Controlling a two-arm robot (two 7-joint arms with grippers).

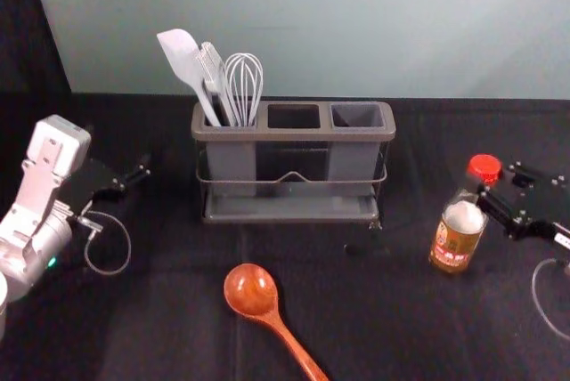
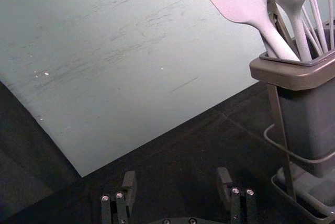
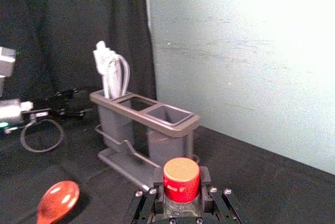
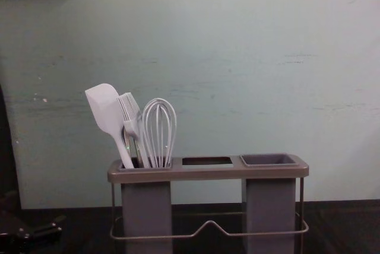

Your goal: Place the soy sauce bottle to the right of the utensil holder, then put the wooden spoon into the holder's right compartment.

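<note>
The left pincer [image 1: 134, 179] was positioned at the robot's left, jaws spread wide; the right pincer [image 1: 499, 182] extended inward from the right, jaws narrowly parted.

- Head view: from above, facing forward-down; utensil holder [image 1: 294, 134] at upper centre.
- Chest view: low, facing the wall [image 4: 237, 58]; holder at lower centre.
- Left wrist view: near the holder's left end.
- Right wrist view: oblique; shares wooden spoon [image 3: 56, 200] with head view.

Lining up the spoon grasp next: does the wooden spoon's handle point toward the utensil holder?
No, the wooden spoon lies with its bowl nearer the utensil holder and its handle running away from it.
</note>
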